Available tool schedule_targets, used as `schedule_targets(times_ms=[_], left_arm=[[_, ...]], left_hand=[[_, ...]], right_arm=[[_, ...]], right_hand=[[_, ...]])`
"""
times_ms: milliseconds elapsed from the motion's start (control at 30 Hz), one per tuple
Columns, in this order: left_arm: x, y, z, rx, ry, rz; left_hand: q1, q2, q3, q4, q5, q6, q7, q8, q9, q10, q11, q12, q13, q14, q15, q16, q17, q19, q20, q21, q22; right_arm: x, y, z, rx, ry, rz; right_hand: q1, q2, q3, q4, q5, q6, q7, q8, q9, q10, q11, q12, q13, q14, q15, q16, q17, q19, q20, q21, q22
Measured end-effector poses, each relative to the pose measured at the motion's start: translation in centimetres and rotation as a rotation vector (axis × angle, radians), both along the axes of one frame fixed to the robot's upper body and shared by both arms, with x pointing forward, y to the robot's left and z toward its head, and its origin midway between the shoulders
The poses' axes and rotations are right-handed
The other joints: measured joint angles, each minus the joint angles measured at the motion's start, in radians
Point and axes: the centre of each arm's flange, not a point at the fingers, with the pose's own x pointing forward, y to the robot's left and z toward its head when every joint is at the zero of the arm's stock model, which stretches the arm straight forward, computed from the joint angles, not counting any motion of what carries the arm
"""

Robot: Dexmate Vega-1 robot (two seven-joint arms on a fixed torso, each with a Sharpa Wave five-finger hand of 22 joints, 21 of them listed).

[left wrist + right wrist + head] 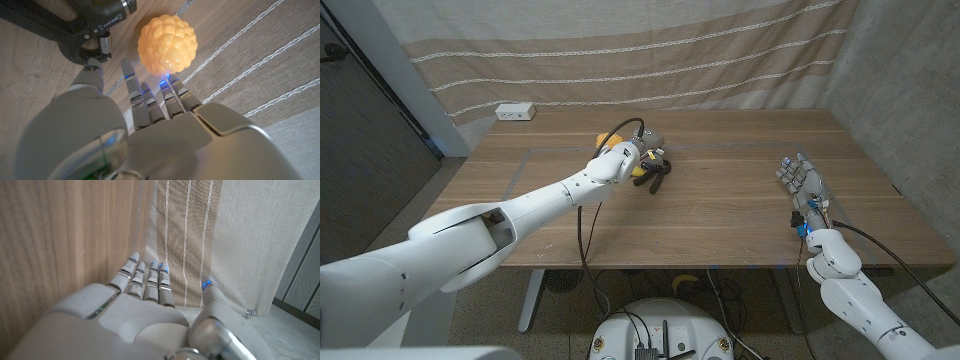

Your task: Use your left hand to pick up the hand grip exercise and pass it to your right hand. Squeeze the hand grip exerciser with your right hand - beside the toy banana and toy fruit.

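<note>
Two hands are in your view. Your left hand (638,155) reaches far across the wooden table (720,215) to the hand grip exerciser (655,172), hovering right over its upper part; its fingers (145,97) are stretched out straight and apart, holding nothing. From the left wrist camera you see the exerciser's black handles and metal spring (103,40) just beside the thumb tip, though you cannot tell from the pictures whether they touch.

Next to the exerciser lies the toy fruit (167,44), a bumpy orange-yellow ball, with your left fingertips just short of it. A yellow shape peeks out from behind your left hand in the head view, too hidden for you to name.

Well apart from the exerciser, near the table's right edge, your right hand (801,182) waits with its fingers (150,277) extended and spread, empty. A white power strip (515,112) sits at the far left corner, beyond the exerciser, before the striped curtain (620,50).
</note>
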Motion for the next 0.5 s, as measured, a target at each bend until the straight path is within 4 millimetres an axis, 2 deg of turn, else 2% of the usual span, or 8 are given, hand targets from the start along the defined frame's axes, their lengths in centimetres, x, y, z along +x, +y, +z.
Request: schedule_targets(times_ms=[133, 300, 400, 500], left_arm=[[0.21, -0.04, -0.12, 0.016, -0.004, 0.015], [0.43, -0.04, -0.32, 0.037, -0.014, 0.032], [0.55, -0.05, -0.49, 0.046, -0.016, 0.039], [0.64, -0.05, -0.59, 0.052, -0.016, 0.042]], left_hand=[[-0.003, -0.001, 0.0, 0.0, 0.0, -0.013, -0.01, -0.016, -0.003, -0.008, 0.002, -0.001, 0.0, -0.006, 0.0, -0.005, 0.0, -0.007, 0.007, 0.0, 0.0], [-0.003, -0.001, 0.007, -0.007, 0.0, -0.016, -0.014, -0.016, -0.003, -0.014, -0.003, -0.001, 0.0, -0.006, 0.0, -0.005, 0.0, -0.008, 0.008, -0.006, 0.0], [0.007, 0.0, 0.01, -0.019, 0.0, 0.015, -0.002, -0.016, -0.003, -0.011, -0.006, -0.001, 0.0, -0.006, 0.0, -0.005, -0.003, -0.008, 0.008, -0.008, 0.0], [0.02, 0.0, 0.011, -0.02, 0.0, 0.025, 0.006, -0.016, -0.006, -0.006, -0.011, -0.001, 0.0, -0.006, 0.0, -0.005, -0.005, -0.008, 0.008, -0.008, 0.0]], right_arm=[[0.06, -0.05, 0.03, 0.001, -0.001, -0.001], [0.14, -0.09, 0.1, 0.001, -0.003, -0.002], [0.16, -0.1, 0.14, 0.001, -0.003, -0.002], [0.2, -0.11, 0.18, 0.001, -0.004, -0.002]], right_hand=[[0.0, 0.0, 0.0, 0.0, 0.0, 0.0, 0.0, 0.0, 0.0, 0.0, 0.0, 0.0, 0.0, 0.0, 0.0, 0.0, 0.0, 0.0, 0.0, 0.0, 0.0], [-0.011, 0.011, -0.003, 0.003, 0.0, 0.0, 0.0, 0.0, 0.0, 0.0, 0.0, 0.0, 0.0, 0.0, 0.0, 0.0, 0.0, 0.0, 0.0, 0.0, 0.0], [-0.011, 0.011, -0.003, 0.003, 0.0, 0.0, 0.0, 0.0, 0.0, 0.0, 0.0, 0.0, 0.0, 0.0, 0.0, 0.0, 0.005, 0.0, 0.0, 0.0, 0.0], [-0.011, 0.011, -0.003, 0.003, 0.0, 0.004, 0.004, 0.007, 0.0, 0.0, 0.0, 0.0, 0.0, 0.0, 0.0, 0.0, 0.005, 0.0, 0.0, 0.0, 0.0]])
